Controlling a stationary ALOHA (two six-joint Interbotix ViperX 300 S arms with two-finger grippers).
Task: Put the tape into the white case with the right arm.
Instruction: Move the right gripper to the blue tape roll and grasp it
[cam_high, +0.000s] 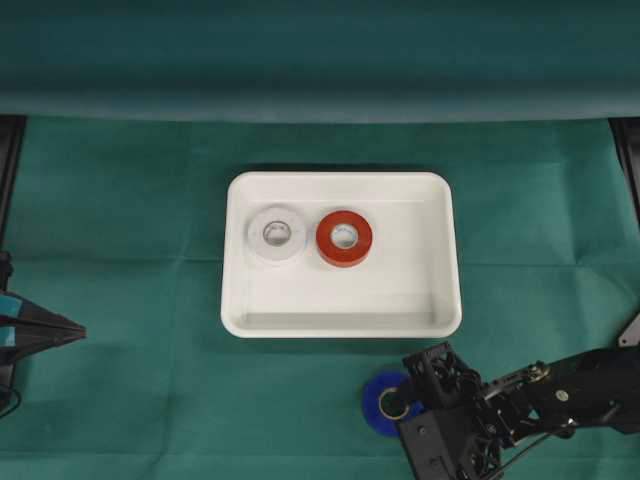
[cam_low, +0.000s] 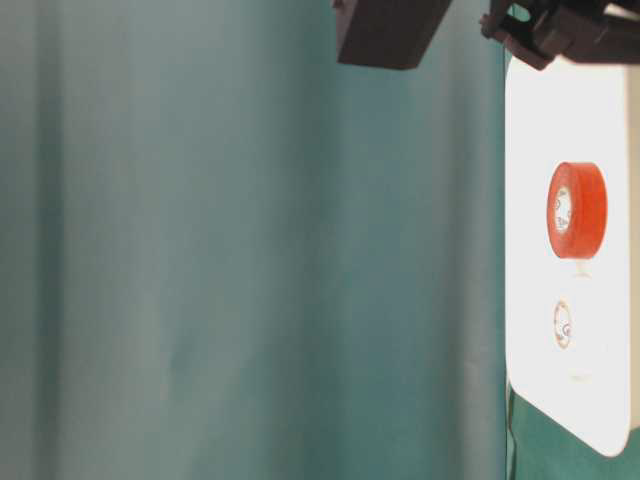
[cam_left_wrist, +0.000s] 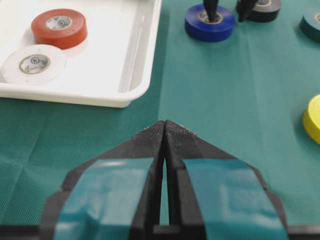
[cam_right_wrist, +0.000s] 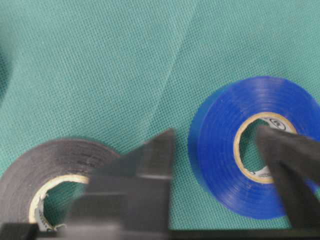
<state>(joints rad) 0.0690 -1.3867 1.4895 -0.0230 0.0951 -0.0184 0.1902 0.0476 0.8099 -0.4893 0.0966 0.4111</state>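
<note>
A blue tape lies flat on the green cloth, just in front of the white case. My right gripper straddles its near wall. One finger stands inside the core. The other finger is outside, with a strip of cloth showing between it and the roll. The jaws are open and blurred. The left wrist view shows the same straddle at the blue tape. Inside the case lie a red roll and a white roll.
A black roll lies right beside the blue one. A yellow roll and a dark teal roll sit at the cloth's front. My left gripper rests shut at the far left.
</note>
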